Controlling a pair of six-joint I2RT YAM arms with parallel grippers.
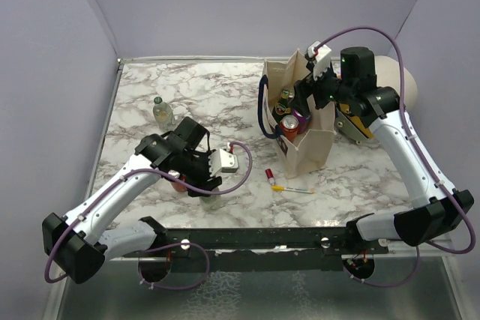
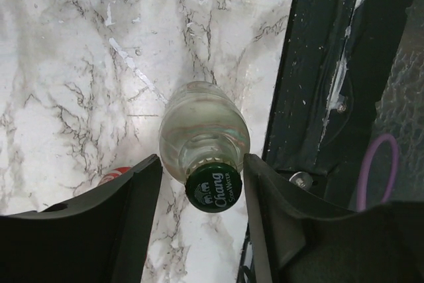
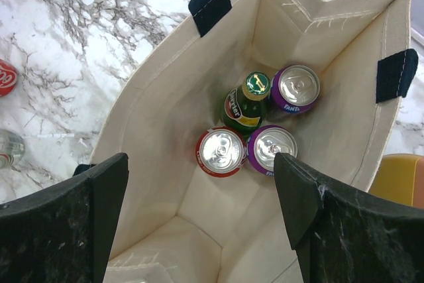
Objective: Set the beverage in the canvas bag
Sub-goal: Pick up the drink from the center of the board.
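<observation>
The drink here is the clear bottle [image 2: 202,124]. It's see-through, with a green cap [image 2: 213,189] that says Chang. It stands upright close to the near edge of the counter, left of the middle. The left claw [image 2: 202,160] is spread, one finger on each side of the neck. I honestly can't tell if the fingers [image 2: 126,217] touch it. From the top view the left arm covers nearly all of the bottle. A loose red can [image 2: 112,175] just beside it is mostly hidden behind a finger.

The canvas bag [image 1: 311,148] stands upright right of the middle, in the far half of the counter. It's beige with navy handles [image 3: 209,6]. The right claw [image 3: 200,157] hangs over its open mouth, spread wide and holding nothing. Inside are two purple cans [image 3: 296,87], a red can [image 3: 220,152] and a green bottle [image 3: 242,107], all packed together. Another bottle [image 1: 163,111] stands apart near the far left corner.
</observation>
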